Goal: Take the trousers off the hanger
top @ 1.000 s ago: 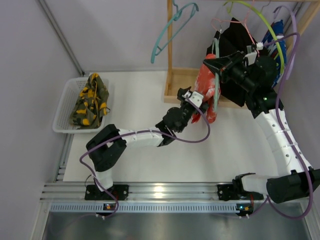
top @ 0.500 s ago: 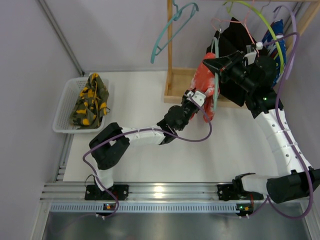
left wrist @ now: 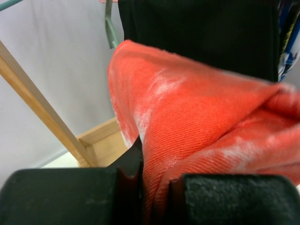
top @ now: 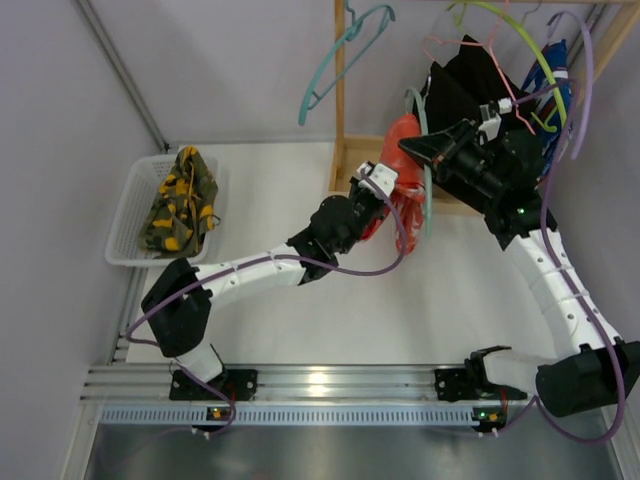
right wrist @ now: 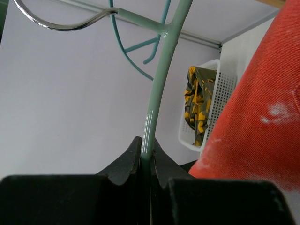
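Red-orange trousers (top: 402, 150) (left wrist: 201, 122) (right wrist: 262, 117) with white marks hang over a pale green hanger (top: 426, 195) (right wrist: 161, 89) in front of the wooden rack. My left gripper (top: 385, 195) (left wrist: 152, 183) is shut on a fold of their lower edge. My right gripper (top: 410, 147) (right wrist: 147, 154) is shut on the hanger's thin bar, just beside the red cloth. Black trousers (top: 455, 85) (left wrist: 201, 33) hang behind them on the rack. Camouflage trousers (top: 180, 200) (right wrist: 197, 103) lie in the white basket (top: 125, 205) at the left.
The wooden rack (top: 340, 90) has a tray-like base (top: 352, 165) on the table. A teal hanger (top: 345, 55) and a yellow-green hanger (top: 520, 45) hang empty from it, with a blue garment (top: 560, 85) at the far right. Grey walls close in the left and back.
My left gripper went from open to shut on the red-orange trousers and drew up and left with them. My right gripper held the hanger nearly still, by the rack.
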`<state>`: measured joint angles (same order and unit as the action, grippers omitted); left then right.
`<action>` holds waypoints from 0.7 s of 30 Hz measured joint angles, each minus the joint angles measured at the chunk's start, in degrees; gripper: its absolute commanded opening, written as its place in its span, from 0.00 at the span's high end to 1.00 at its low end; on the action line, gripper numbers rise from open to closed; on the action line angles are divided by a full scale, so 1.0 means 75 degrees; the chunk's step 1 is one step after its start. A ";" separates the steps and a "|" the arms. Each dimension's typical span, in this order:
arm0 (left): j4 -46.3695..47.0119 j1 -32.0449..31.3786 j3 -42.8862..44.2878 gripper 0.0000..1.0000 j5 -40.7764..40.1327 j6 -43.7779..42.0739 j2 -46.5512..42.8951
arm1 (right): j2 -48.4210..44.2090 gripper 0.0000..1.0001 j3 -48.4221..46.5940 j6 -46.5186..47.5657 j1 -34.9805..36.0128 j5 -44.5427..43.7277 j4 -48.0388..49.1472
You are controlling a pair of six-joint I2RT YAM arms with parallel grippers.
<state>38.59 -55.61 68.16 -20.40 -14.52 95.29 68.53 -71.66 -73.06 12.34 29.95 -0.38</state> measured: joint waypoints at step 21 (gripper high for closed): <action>-0.4558 -0.0006 0.1988 1.00 0.0239 0.1466 -0.0819 | -0.0405 1.00 0.2221 0.0140 -0.0431 0.1046 0.2119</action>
<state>4.40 -55.66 83.07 -18.61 -3.53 89.14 65.49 -55.00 -72.01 9.10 37.80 15.51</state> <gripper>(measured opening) 0.126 0.059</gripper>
